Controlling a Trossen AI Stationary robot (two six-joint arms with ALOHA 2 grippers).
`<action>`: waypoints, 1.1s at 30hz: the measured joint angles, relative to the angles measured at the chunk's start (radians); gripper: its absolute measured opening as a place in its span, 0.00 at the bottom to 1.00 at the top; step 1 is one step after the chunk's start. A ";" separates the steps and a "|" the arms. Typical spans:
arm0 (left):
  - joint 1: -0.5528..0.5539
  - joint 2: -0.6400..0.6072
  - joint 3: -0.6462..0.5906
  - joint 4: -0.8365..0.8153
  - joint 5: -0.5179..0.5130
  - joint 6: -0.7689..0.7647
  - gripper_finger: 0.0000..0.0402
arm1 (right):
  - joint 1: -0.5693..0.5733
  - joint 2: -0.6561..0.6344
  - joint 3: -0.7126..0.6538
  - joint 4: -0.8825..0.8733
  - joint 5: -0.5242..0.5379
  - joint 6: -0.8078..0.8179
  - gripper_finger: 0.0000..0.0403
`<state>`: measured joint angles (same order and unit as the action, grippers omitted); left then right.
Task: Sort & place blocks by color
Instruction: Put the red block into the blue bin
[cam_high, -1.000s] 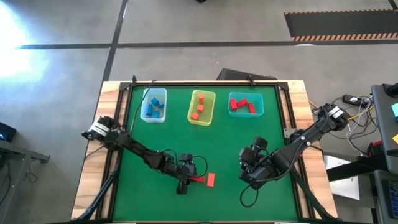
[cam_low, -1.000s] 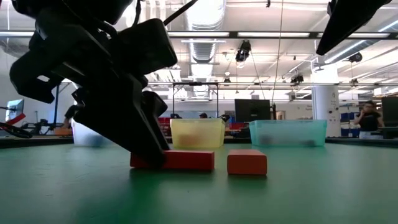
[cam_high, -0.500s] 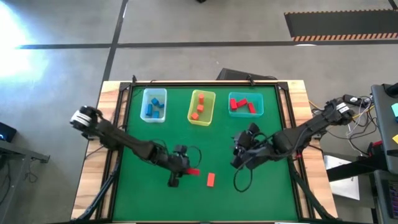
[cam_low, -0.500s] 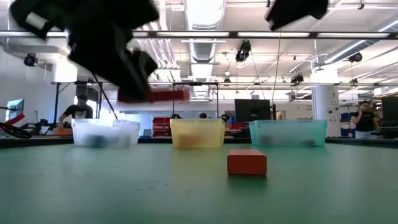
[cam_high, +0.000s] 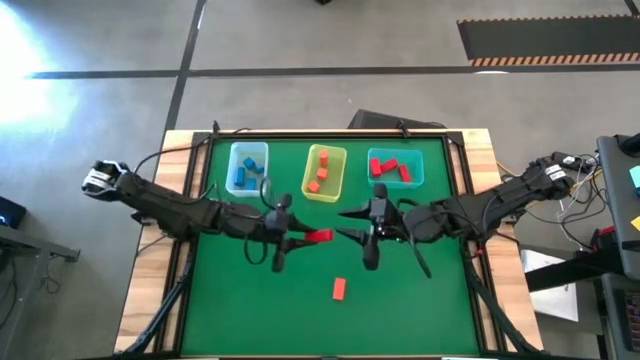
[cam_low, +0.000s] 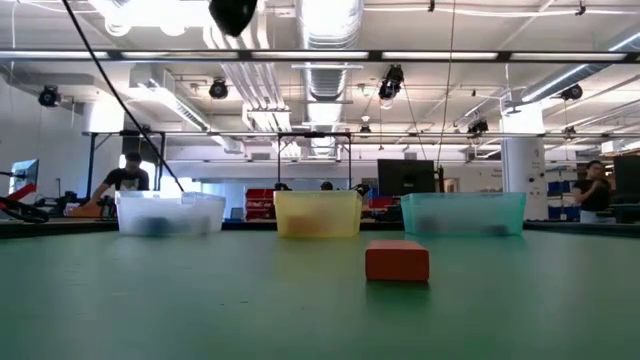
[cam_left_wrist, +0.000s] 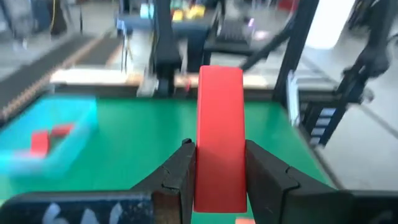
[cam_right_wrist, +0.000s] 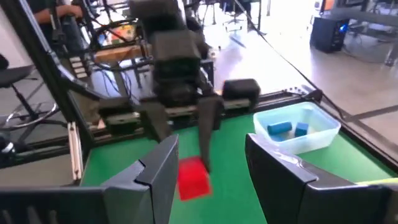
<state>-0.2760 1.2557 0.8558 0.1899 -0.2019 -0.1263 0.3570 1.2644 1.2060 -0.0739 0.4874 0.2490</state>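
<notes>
High view, left claw (cam_high: 303, 238) pinching red bar (cam_high: 318, 236) mid-table, right claw (cam_high: 352, 224) spread, facing it, orange block (cam_high: 339, 289) nearer.

2 dark jointed arms, black looping cables, pale base ends, dark tapering fingers (cam_left_wrist: 264, 177)

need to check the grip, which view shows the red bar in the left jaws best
The left wrist view: the red bar stands mid-frame, pinched between the left gripper jaws. The high view shows it small; the right wrist view shows only its end; the low view misses it.
</notes>
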 joint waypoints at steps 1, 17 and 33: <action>0.001 -0.004 0.000 0.029 0.000 0.010 0.22 | -0.007 0.001 0.000 0.004 0.000 -0.005 0.43; 0.035 0.013 0.000 0.382 -0.042 0.028 0.22 | -0.064 0.000 0.003 0.242 -0.049 -0.146 0.50; 0.061 0.037 0.002 0.539 -0.041 -0.004 0.22 | -0.104 0.017 0.011 0.306 -0.145 -0.179 0.56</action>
<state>-0.2150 1.2925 0.8581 0.7286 -0.2430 -0.1301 0.2527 1.2813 1.2171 0.2322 0.3426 0.0700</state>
